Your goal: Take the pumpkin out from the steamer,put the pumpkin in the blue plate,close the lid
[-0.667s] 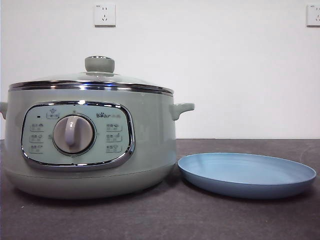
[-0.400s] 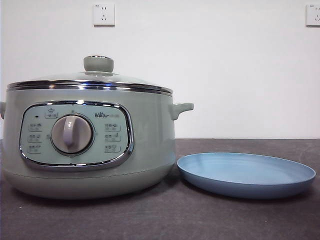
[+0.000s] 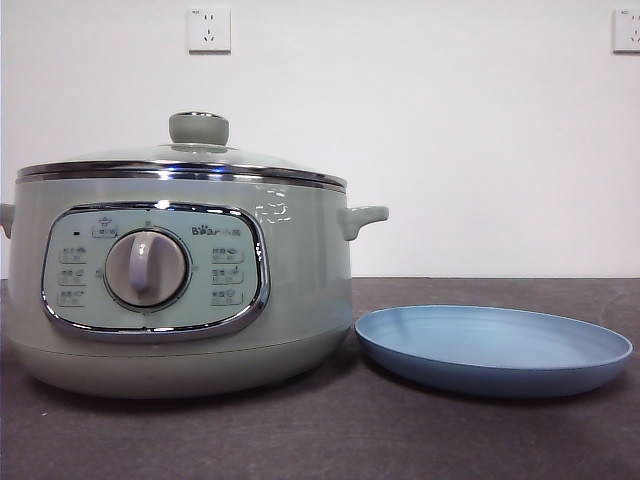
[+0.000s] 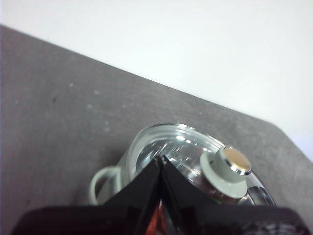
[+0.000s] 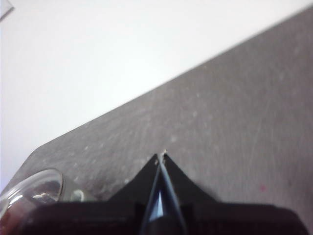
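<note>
The sage-green steamer (image 3: 180, 290) stands at the left of the table with its glass lid (image 3: 180, 160) on and the green knob (image 3: 198, 128) on top. The light-blue plate (image 3: 493, 348) lies empty to its right. The pumpkin shows only as a sliver of orange (image 4: 155, 220) through the glass between the left jaws. My left gripper (image 4: 161, 159) is shut, held back in front of the steamer. My right gripper (image 5: 161, 156) is shut above the bare table, with the lid's edge (image 5: 29, 191) at one side. Neither arm shows in the front view.
The dark grey table (image 3: 400, 430) stretches in front of the steamer and plate. A white wall with two sockets (image 3: 209, 29) stands behind. The steamer's side handle (image 3: 362, 217) juts toward the plate.
</note>
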Motion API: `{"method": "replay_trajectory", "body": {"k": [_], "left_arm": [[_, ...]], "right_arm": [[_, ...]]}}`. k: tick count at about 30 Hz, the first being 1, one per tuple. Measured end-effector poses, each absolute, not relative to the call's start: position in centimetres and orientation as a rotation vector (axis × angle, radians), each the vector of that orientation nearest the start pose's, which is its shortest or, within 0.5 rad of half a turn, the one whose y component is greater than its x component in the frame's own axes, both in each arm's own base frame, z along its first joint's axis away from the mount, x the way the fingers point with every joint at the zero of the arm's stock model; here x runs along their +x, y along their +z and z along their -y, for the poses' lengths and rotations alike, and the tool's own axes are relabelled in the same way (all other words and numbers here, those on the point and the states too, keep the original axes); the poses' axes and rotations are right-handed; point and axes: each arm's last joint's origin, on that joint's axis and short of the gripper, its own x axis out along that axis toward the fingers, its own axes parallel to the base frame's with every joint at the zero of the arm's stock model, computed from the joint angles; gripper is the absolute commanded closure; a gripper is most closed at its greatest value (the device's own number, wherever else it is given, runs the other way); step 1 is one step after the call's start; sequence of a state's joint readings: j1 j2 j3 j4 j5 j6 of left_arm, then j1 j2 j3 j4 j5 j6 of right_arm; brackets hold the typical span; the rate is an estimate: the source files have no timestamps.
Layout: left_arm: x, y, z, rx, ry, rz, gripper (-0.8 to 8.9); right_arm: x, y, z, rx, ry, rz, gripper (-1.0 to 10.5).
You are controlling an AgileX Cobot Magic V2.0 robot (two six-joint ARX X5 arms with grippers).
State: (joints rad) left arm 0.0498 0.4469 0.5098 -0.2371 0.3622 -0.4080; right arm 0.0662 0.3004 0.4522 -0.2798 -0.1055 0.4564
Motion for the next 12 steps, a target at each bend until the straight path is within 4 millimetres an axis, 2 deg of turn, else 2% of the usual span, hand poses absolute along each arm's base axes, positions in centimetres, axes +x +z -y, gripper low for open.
{"method": "replay_trajectory", "body": {"k": [8,12], "left_arm": [[14.3,32.6,0.6,-0.291,-0.382,-0.29,8.18],[15.8,34.2,0.7,-0.256,-0.461,-0.337,8.18]], "right_arm": [[12.2,32.0,-1.4,0.238,0.246,-0.195,9.6],[14.2,34.4,-1.8,0.131,0.352,-0.258,9.6]]}}
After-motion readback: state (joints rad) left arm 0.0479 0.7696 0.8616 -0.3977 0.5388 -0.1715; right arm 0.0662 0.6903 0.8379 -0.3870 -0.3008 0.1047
